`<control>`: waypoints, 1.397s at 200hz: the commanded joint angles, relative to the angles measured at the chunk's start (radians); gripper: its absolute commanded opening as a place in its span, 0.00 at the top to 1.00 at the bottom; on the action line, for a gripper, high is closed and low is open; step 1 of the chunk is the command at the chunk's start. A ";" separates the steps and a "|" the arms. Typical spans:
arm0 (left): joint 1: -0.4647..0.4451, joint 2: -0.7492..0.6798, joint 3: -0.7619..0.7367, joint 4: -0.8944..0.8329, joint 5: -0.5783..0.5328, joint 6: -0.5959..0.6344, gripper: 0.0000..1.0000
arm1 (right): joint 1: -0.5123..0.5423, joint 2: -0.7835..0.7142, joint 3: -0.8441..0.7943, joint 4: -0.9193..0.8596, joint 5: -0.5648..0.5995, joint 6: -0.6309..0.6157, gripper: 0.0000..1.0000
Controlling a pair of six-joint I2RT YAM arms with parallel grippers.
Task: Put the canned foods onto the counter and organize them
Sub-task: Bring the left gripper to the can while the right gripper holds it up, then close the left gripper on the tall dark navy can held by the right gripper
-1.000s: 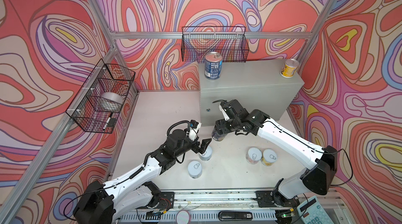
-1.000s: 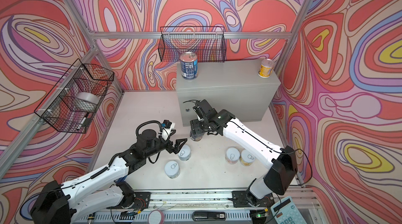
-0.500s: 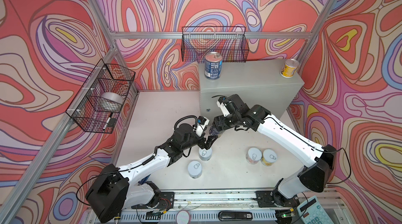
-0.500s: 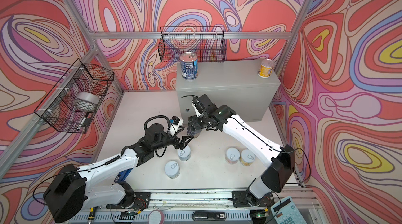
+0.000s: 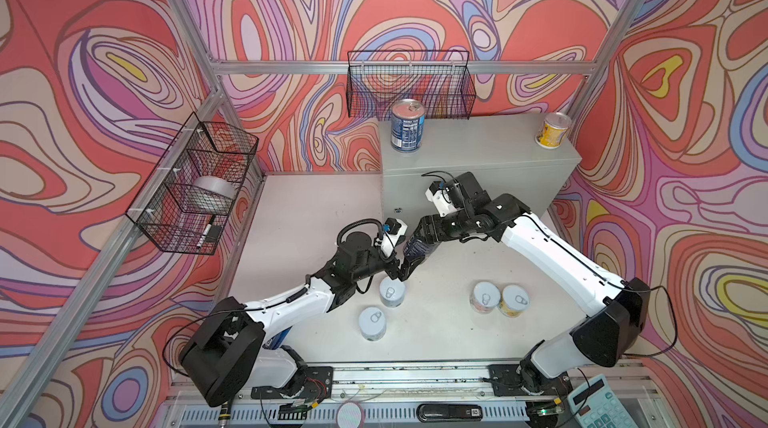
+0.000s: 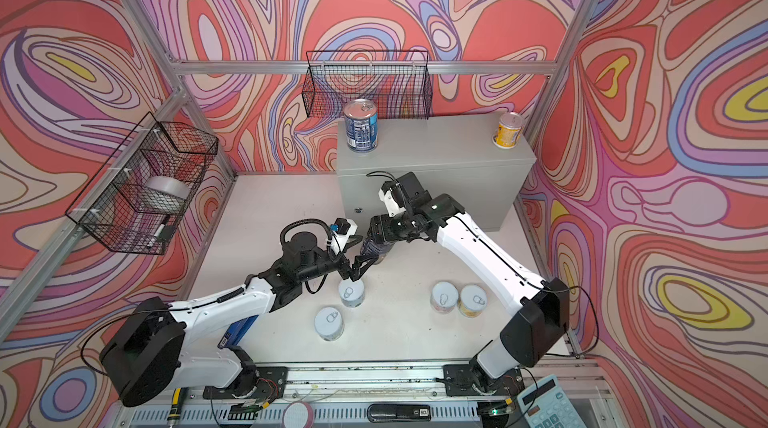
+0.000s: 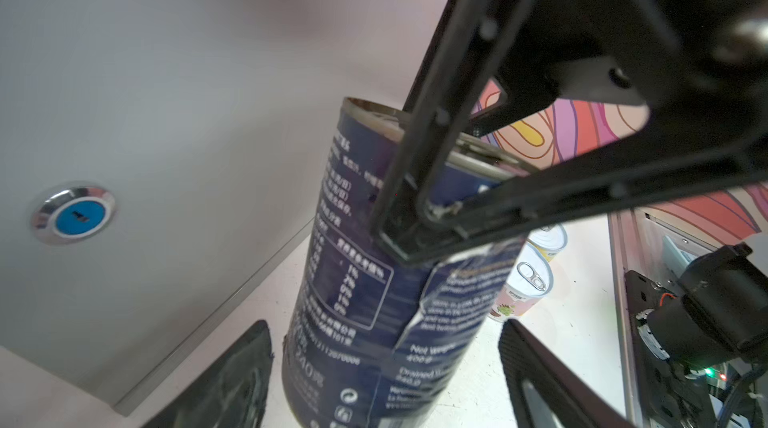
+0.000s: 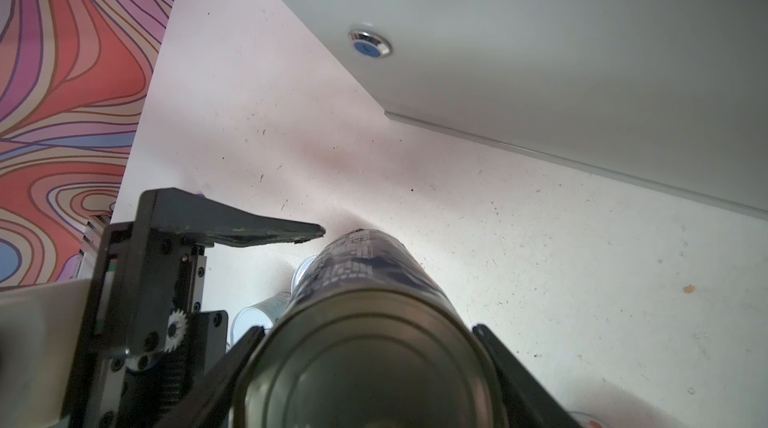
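Swirled walls (image 5: 124, 72), grey counter (image 5: 478, 155), right gripper (image 8: 365, 338) clamping dark blue can (image 7: 374, 301), left gripper (image 5: 407, 268) spread around it, tins (image 5: 392, 292) nearby

Lit brightly and evenly from overhead in both top views, sharp throughout. Threw a soft pinkish shadow on the surface (image 8: 357, 172) just ahead of the right pincer (image 8: 368, 330). Bleached white past the left pincer (image 7: 384, 324) in its wrist view, with print on the dark blue can (image 7: 340, 301) smeared.

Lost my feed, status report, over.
Right pincer shut on dark blue can. Left pincer open, straddling the same can. Tall blue tin and yellow tin stand on counter. Nothing in the way.
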 commanded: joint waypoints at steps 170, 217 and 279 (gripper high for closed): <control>-0.003 0.117 0.085 0.091 0.080 0.018 0.12 | -0.062 -0.075 -0.042 0.122 -0.222 0.044 0.39; -0.003 0.134 0.104 0.059 0.085 0.035 0.12 | -0.064 -0.051 -0.022 0.109 -0.216 0.029 0.40; -0.003 0.143 0.132 0.035 0.080 0.056 0.18 | -0.064 -0.040 -0.002 0.074 -0.181 -0.001 0.40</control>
